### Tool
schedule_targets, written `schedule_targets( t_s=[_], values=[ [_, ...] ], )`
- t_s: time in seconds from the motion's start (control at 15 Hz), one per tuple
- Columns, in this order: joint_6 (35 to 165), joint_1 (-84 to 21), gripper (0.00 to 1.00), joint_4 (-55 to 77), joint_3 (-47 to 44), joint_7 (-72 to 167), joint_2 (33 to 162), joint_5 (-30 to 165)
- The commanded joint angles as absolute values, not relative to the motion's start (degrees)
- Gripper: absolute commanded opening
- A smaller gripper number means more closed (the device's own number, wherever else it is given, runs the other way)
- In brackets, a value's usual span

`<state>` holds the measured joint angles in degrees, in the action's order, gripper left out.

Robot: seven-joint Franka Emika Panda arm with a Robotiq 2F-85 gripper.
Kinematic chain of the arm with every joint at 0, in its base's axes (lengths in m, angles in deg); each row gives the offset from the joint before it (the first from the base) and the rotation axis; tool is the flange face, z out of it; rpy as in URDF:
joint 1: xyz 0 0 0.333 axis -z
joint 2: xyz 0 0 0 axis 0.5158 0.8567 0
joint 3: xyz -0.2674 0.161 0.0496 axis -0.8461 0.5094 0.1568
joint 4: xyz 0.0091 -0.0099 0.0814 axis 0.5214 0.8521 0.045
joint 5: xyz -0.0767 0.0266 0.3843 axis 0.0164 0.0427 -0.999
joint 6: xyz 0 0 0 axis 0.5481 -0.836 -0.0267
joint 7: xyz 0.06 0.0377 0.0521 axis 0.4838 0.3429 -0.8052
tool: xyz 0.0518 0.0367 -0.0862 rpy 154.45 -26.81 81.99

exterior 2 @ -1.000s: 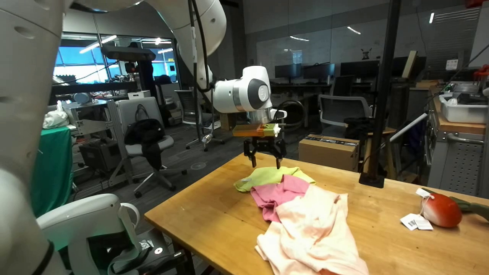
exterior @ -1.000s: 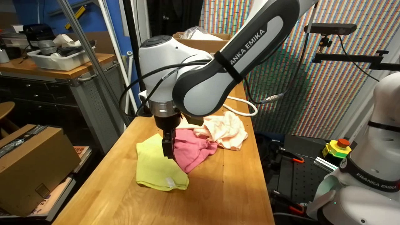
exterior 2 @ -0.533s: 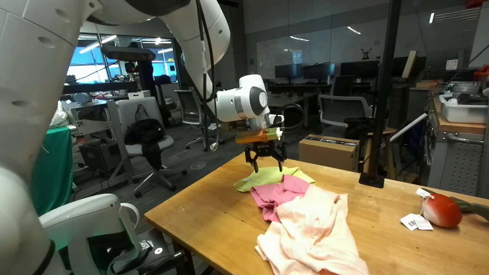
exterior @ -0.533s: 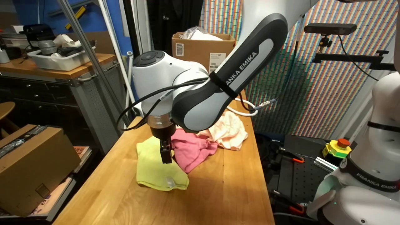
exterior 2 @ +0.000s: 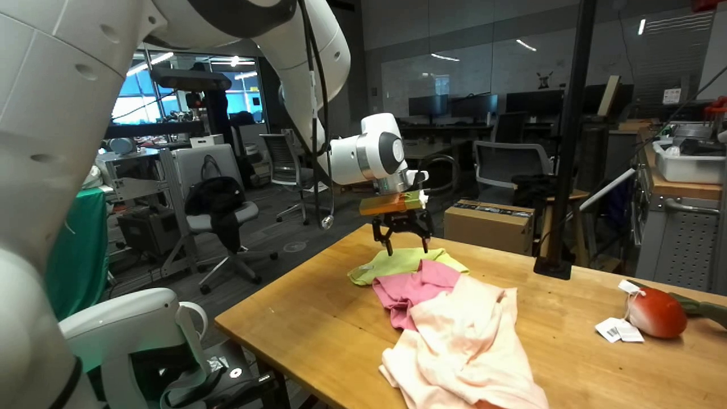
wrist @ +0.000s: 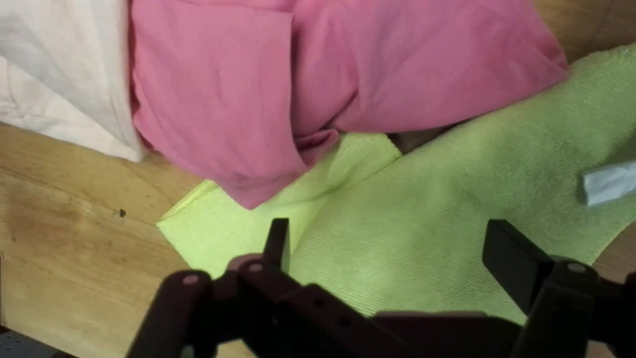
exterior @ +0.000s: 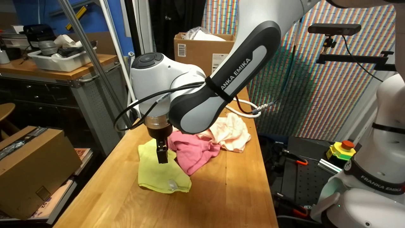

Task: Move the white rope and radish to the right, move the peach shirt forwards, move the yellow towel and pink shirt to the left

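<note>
The yellow towel [exterior: 158, 179] lies flat on the table, its corner tucked under the pink shirt [exterior: 193, 153]. Crumpled beside that is the peach shirt [exterior 2: 463, 346], overlapping the pink one. A loop of white rope [exterior: 243, 114] rests at the table's far side in an exterior view. The red radish [exterior 2: 659, 312], with paper tags, shows only in an exterior view. Over the towel hangs my gripper [exterior 2: 407, 250], pointing down, jaws wide apart. In the wrist view, the yellow towel [wrist: 407, 209] spreads beneath the gripper [wrist: 387, 221] and nothing is held.
A black post [exterior 2: 554, 267] is fixed to the tabletop edge between the cloths and the radish. A cardboard box [exterior: 202, 52] stands behind the arm. Bare wood [exterior: 221, 196] surrounds the towel, and the table's long edges run on both sides.
The gripper has come down somewhat and shifted over the towel, leftward in one exterior picture and slightly rightward in the opposite one. Its jaws stayed apart. The cloths and radish have not moved.
</note>
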<state>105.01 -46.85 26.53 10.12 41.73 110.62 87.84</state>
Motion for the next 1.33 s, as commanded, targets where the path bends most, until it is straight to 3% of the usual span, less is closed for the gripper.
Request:
schedule_targets(
  t_s=[0.0, 1.27],
  values=[
    [105.65, -46.57, 1.00, 23.66, 9.59, 39.34, 113.00, 87.00],
    [102.65, -42.22, 1.00, 20.63, 13.90, 23.18, 118.99, 79.18]
  ],
)
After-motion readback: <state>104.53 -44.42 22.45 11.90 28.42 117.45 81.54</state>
